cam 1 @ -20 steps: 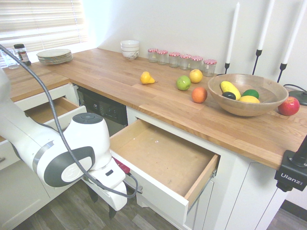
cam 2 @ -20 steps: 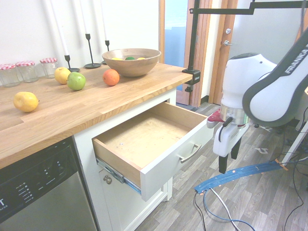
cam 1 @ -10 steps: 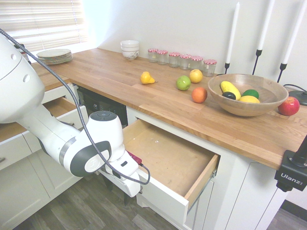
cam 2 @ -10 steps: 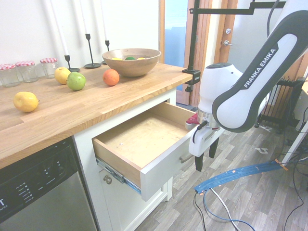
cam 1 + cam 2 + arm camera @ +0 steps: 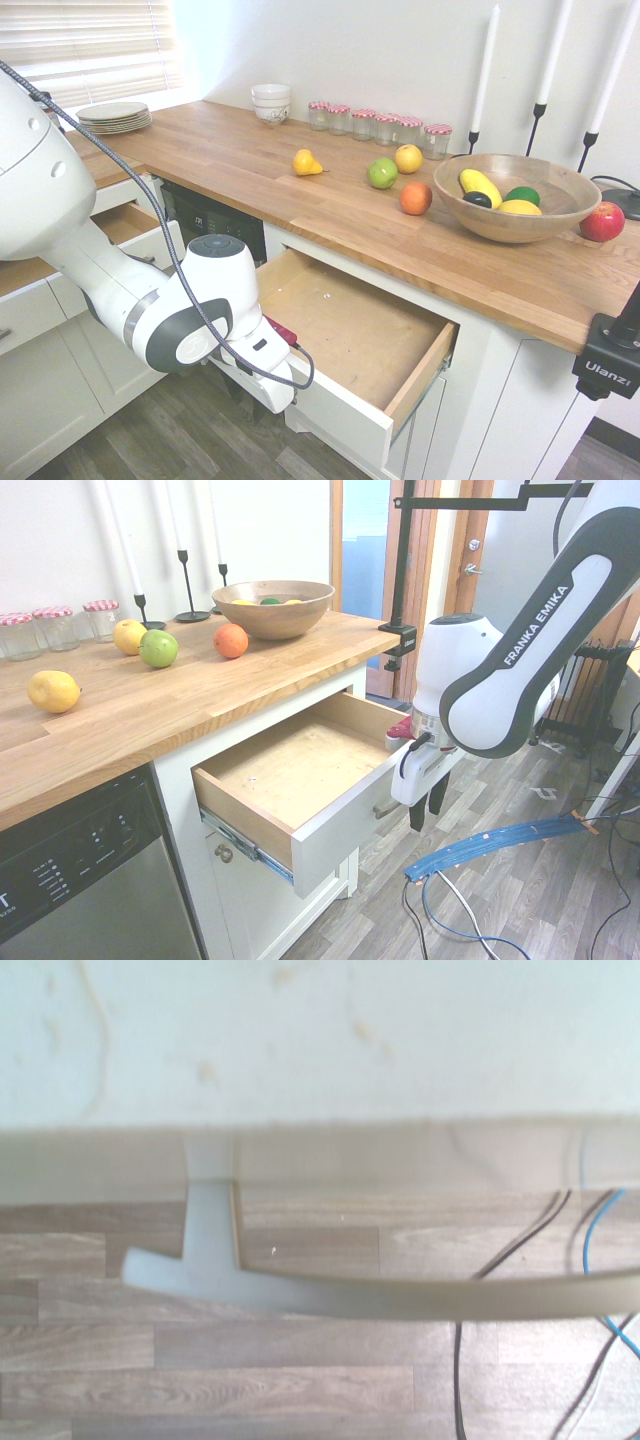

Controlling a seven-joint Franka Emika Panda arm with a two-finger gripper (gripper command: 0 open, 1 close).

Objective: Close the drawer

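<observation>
Gripper (image 5: 426, 818) is hanging at the pulled-out drawer's (image 5: 300, 770) front edge, right of centre frame; fingers are partly open and closing; floor (image 5: 520, 900) is lying open beyond.

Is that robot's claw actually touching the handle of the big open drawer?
Cannot tell. In the second exterior view the gripper hangs right at the drawer front, hiding most of the handle; no view shows contact or a gap plainly.

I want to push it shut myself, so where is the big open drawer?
The drawer sticks out from under the wooden counter, right of the black dishwasher in the first exterior view. The gripper hangs by its front.
</observation>
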